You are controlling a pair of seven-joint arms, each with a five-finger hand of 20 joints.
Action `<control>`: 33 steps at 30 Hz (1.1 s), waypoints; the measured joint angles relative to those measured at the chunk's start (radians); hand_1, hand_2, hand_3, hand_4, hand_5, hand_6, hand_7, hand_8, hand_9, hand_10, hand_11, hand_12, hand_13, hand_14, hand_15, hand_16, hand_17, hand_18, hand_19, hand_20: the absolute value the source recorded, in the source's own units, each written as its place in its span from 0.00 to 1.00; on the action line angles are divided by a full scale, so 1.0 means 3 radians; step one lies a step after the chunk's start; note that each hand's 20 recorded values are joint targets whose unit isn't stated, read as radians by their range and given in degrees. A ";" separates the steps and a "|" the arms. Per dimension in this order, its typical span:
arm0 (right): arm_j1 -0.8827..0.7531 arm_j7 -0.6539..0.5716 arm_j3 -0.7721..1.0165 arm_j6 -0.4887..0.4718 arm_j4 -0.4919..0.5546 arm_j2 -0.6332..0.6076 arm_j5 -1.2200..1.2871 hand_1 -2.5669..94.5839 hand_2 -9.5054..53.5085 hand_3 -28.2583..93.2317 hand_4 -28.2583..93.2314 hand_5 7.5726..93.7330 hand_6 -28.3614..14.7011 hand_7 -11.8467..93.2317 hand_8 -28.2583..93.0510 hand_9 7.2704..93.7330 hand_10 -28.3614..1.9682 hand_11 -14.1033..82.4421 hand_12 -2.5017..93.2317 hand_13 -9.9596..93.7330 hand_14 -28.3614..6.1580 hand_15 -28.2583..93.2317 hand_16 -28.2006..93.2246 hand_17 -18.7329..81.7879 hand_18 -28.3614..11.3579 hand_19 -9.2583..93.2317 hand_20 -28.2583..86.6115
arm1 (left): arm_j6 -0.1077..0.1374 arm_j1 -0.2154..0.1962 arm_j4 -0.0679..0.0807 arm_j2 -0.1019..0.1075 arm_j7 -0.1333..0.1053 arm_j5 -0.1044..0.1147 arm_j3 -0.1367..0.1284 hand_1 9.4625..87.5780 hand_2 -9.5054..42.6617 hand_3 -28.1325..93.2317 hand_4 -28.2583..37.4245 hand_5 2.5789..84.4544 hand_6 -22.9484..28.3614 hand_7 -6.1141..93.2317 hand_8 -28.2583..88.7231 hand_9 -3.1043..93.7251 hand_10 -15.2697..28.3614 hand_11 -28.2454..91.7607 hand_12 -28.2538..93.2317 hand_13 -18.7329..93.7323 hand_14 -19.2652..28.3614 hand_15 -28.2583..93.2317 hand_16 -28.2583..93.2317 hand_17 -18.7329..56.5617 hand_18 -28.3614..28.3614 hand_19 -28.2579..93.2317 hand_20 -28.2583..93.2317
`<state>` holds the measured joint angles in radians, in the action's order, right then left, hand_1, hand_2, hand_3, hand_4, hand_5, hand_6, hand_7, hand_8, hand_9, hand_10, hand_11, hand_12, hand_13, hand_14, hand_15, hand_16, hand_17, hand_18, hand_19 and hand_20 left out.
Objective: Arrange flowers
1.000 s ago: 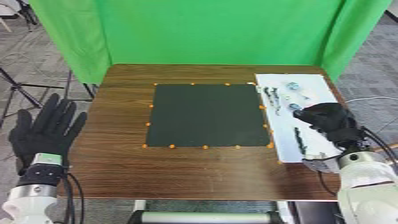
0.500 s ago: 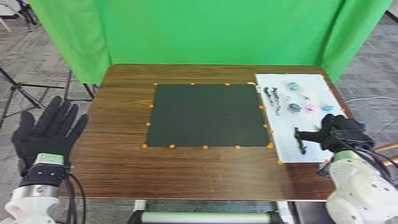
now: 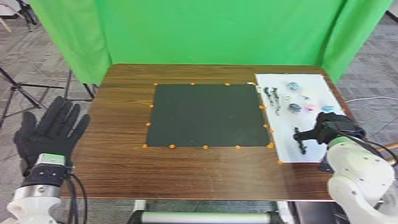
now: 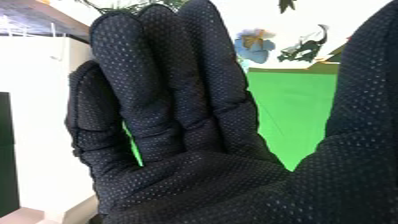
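Over the near right part of the white board (image 3: 288,145), my right hand (image 3: 332,126) hovers beside a dark stem piece (image 3: 300,140). Farther up the board lie two dark stems (image 3: 272,100), a pale blue flower (image 3: 293,86), a grey-blue flower (image 3: 295,107), a pink flower (image 3: 310,107) and a blue one (image 3: 328,108). In the right wrist view my right hand (image 4: 200,175) has bent fingers with the thumb apart, holding nothing; beyond it are a blue flower (image 4: 254,47) and green leaves (image 4: 304,50). My left hand (image 3: 51,130) is open, palm up, left of the table.
A black square mat (image 3: 209,115) edged with orange dots lies mid-table on the brown wood (image 3: 178,172). A green curtain (image 3: 218,35) hangs behind the far edge. Black tripod legs (image 3: 27,90) stand on the floor at the left.
My right hand has drawn back toward the near right of the board, uncovering the pink and blue flowers, then shifted slightly left. The left hand has barely moved.
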<state>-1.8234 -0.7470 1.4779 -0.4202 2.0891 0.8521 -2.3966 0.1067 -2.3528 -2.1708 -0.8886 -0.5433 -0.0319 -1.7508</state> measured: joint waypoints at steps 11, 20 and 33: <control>0.0249 -0.0003 -0.0196 -0.0321 -0.0271 0.0006 0.0099 0.38 0.00 0.68 0.00 0.79 0.59 0.39 0.16 0.81 0.44 0.48 0.32 0.78 0.44 0.66 0.44 0.55 0.11 0.97 0.58 | -0.0056 -0.0024 0.0000 0.0000 -0.0048 0.0006 -0.0025 0.20 0.44 0.81 0.00 0.43 0.58 0.17 0.17 0.37 0.61 0.37 0.29 0.36 0.58 0.41 0.15 0.21 0.68 0.47 0.30; 0.0533 -0.0004 -0.0341 -0.0717 -0.0405 0.0053 0.0131 0.51 0.00 0.77 0.03 0.82 0.61 0.40 0.36 0.86 0.49 0.49 0.33 0.83 0.50 0.66 0.46 0.60 0.14 1.00 0.62 | -0.0061 -0.0026 0.0000 -0.0003 -0.0039 0.0011 -0.0021 0.21 0.44 0.81 0.00 0.44 0.59 0.17 0.17 0.42 0.64 0.40 0.32 0.38 0.60 0.42 0.16 0.21 0.68 0.47 0.30; 0.0655 0.0043 -0.0488 -0.0658 -0.0456 0.0122 0.0099 0.53 0.00 0.88 0.08 0.84 0.65 0.47 0.39 1.00 0.74 0.29 0.53 0.95 0.72 0.53 0.58 0.73 0.22 1.00 0.57 | -0.0115 -0.0009 0.0005 -0.0013 -0.0003 0.0008 -0.0005 0.20 0.44 0.81 0.00 0.45 0.59 0.17 0.17 0.42 0.64 0.39 0.32 0.39 0.61 0.43 0.16 0.22 0.68 0.47 0.30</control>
<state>-1.6270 -0.7340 1.3316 -0.6177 1.9522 0.8887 -2.3670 0.0724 -2.3555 -2.1693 -0.8925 -0.5442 -0.0295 -1.7523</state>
